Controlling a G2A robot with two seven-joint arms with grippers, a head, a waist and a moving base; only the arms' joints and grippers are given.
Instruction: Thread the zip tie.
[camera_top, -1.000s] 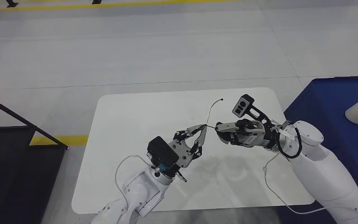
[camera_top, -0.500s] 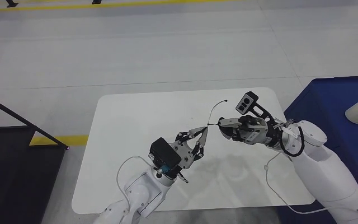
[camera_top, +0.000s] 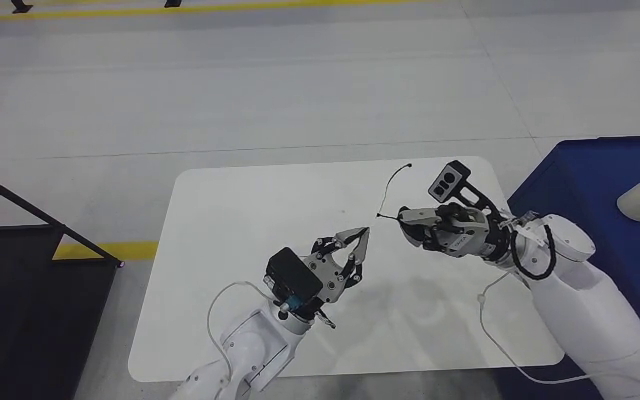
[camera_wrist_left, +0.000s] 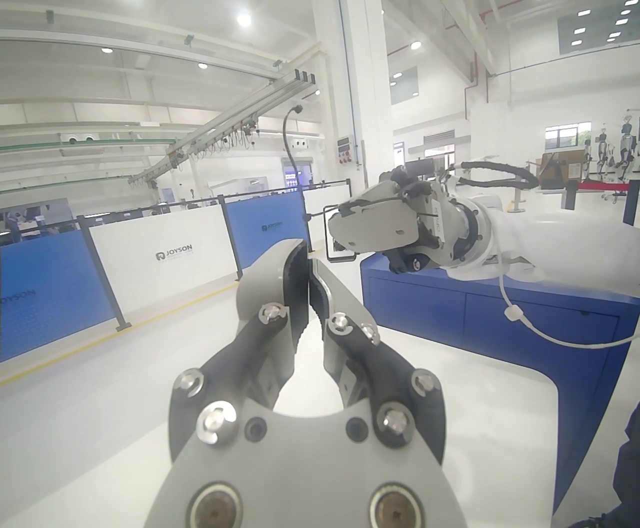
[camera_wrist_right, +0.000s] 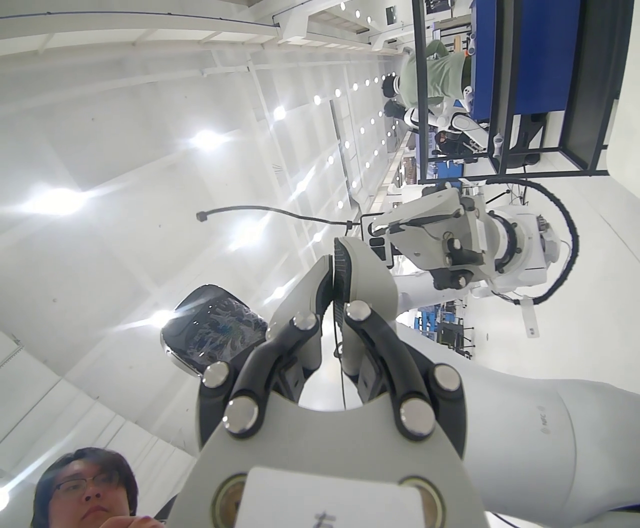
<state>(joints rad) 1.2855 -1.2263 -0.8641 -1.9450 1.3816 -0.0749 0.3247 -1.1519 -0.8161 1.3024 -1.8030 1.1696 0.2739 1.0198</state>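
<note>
A thin black zip tie (camera_top: 389, 189) stands up over the white table (camera_top: 230, 250), its small head at the upper end. My right gripper (camera_top: 402, 220) is shut on the tie's lower part, and the strap (camera_wrist_right: 250, 209) curves away from its tips (camera_wrist_right: 334, 256). My left gripper (camera_top: 362, 238) hangs a short way to the left of the tie's lower end, apart from it. Its fingers (camera_wrist_left: 295, 280) are shut with nothing between them. From the left wrist view the tie (camera_wrist_left: 283, 145) rises out of the right gripper (camera_wrist_left: 345, 220).
A blue cabinet (camera_top: 590, 170) stands off the table's right edge. A black frame (camera_top: 50, 230) sits off its left side. A white cable (camera_top: 490, 320) hangs from the right arm over the table's right part.
The right gripper has carried the zip tie to the right, and the tie's lower end has come away from the left gripper's tips. The left arm has barely moved.
</note>
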